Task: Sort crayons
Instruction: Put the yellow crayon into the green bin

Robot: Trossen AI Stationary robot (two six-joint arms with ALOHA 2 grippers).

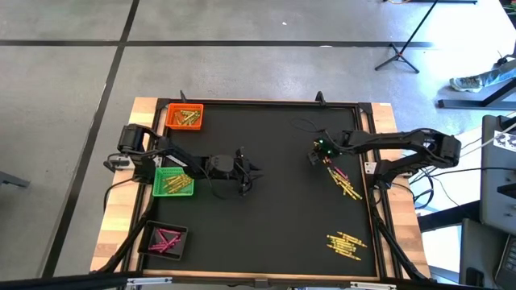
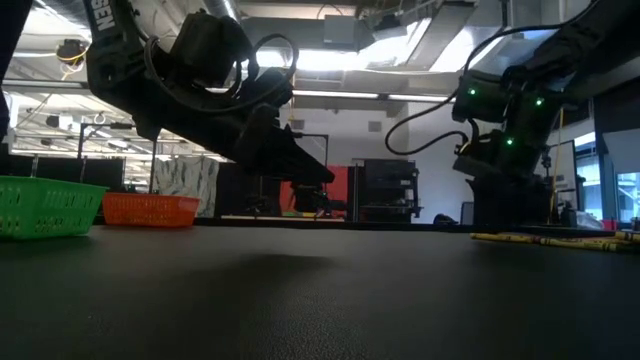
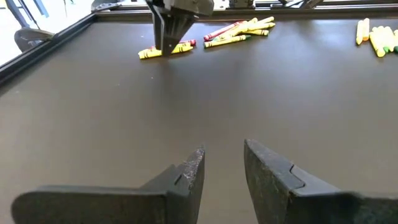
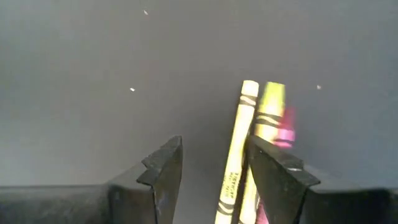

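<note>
Between right pincer [image 4: 211,171] fingers, yellow crayon [image 4: 236,158] shows.

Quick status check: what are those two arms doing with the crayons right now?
Left gripper open, empty, mid-table. Right gripper open, low over loose crayons; one yellow crayon between its fingers, not yet gripped. Nothing in the way.

trays counted: three – orange tray [image 1: 184,117], green tray [image 1: 172,182], black tray [image 1: 164,239] | loose crayon heaps [image 1: 341,179] on mat: two | arms: two | individual crayons: too small to be counted
</note>
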